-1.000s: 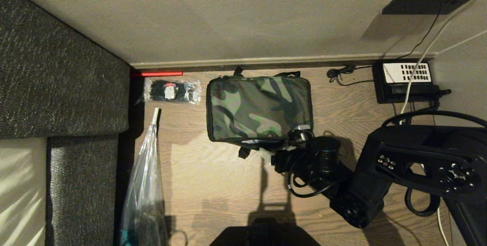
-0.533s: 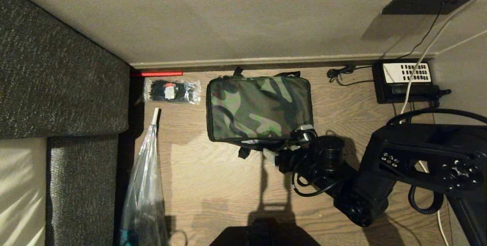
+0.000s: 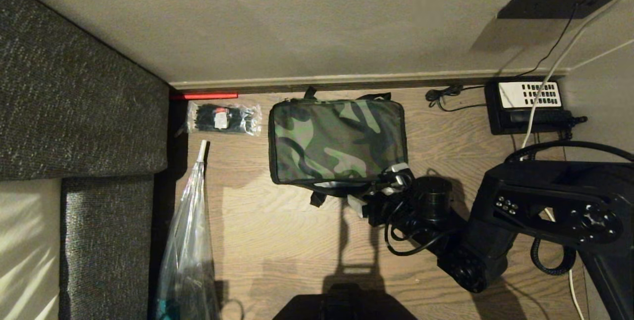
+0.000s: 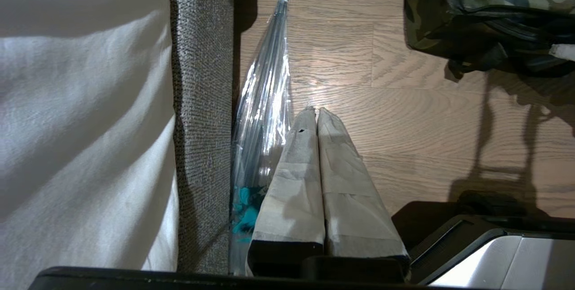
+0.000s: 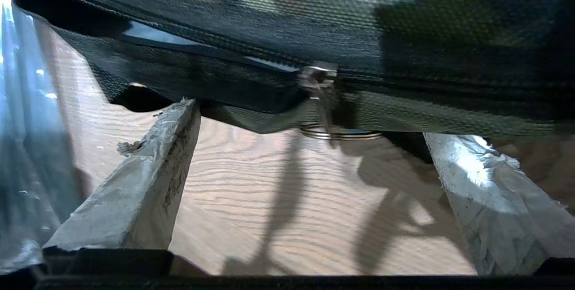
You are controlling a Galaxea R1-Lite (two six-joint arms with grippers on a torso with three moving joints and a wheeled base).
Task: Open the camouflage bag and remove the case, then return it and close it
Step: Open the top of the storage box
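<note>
— Jaws on the right gripper (image 5: 305, 177) are spread as wide as they go, holding nothing, one taped finger on each side of the metal zipper pull (image 5: 320, 81).

— And where's the camouflage bag (image 3: 338, 140)?

— On the wooden floor (image 3: 277, 231) by the far wall, lid down. The gripper sits at its near right corner, low against the front edge. From the right wrist view the zipper looks parted to one side of the pull and shut to the other, so I'd say it's on the opening step. No sign of the case; presumably inside.

— So what next?

— My guess: nudge in until the ring under the pull sits between the fingers, pinch it, then drag along the seam. It's a small target, and soft fabric may bunch rather than unzip.

— The other arm?

— The left gripper (image 4: 314, 115) hangs parked, fingers pressed together, over the floor beside the clear plastic bag (image 4: 263, 101), near and left.
</note>
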